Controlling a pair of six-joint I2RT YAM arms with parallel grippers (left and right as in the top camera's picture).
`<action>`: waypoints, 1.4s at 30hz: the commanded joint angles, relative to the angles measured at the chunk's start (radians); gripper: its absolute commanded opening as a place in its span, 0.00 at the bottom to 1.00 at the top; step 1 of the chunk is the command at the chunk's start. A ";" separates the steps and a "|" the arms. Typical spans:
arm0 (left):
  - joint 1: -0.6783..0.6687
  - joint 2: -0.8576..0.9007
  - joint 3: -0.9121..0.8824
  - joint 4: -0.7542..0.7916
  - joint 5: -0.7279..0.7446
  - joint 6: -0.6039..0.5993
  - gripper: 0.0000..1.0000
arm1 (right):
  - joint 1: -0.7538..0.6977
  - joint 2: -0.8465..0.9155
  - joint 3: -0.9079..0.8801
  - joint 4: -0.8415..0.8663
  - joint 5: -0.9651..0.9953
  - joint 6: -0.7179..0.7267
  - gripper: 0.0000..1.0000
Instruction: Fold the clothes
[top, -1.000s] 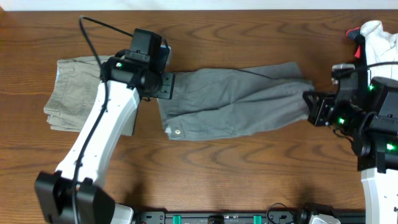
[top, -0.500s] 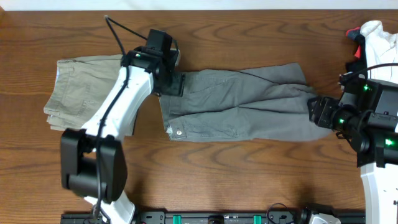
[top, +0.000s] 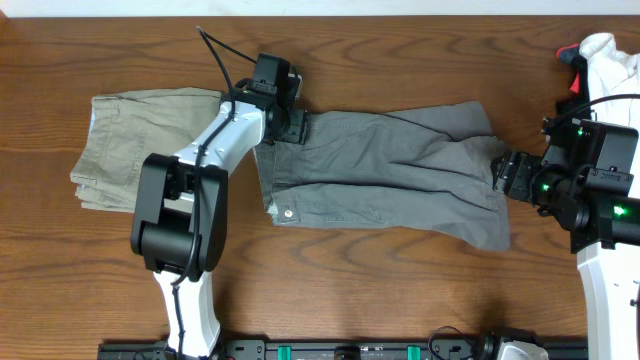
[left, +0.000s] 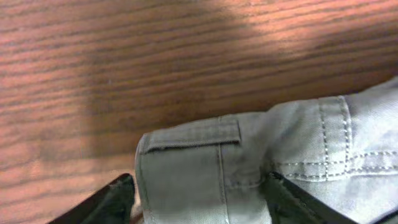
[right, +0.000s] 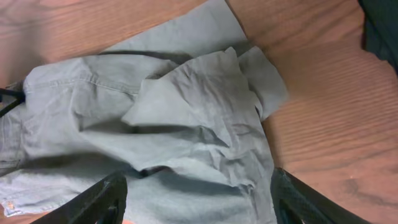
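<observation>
The clothes, grey shorts (top: 380, 170), lie spread across the table's middle, waistband to the left and legs to the right. My left gripper (top: 292, 126) is at the waistband's far left corner. In the left wrist view its jaws stand wide on either side of the waistband and a belt loop (left: 217, 168), with a gap showing, so it is open (left: 199, 202). My right gripper (top: 503, 172) hovers open at the right leg's end. In the right wrist view the crumpled leg cloth (right: 186, 118) lies loose between its fingers (right: 198, 202).
Beige shorts (top: 130, 150) lie folded at the left, partly under my left arm. A white-and-black garment with a red bit (top: 605, 60) sits at the far right corner. Bare wooden table (top: 400, 290) runs along the front.
My right gripper opened and let go of the leg, which now lies flatter and reaches lower right. My left arm moved down and right to the waistband's far corner.
</observation>
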 joint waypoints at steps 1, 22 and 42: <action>0.006 0.019 0.019 0.014 0.015 0.009 0.55 | -0.006 0.001 0.003 0.003 0.010 0.013 0.72; 0.006 -0.655 0.022 -0.169 0.051 0.008 0.06 | -0.007 0.165 0.002 0.097 0.018 0.013 0.73; 0.004 -0.933 0.022 -0.307 0.051 0.008 0.06 | 0.114 0.565 0.002 0.334 -0.639 -0.231 0.77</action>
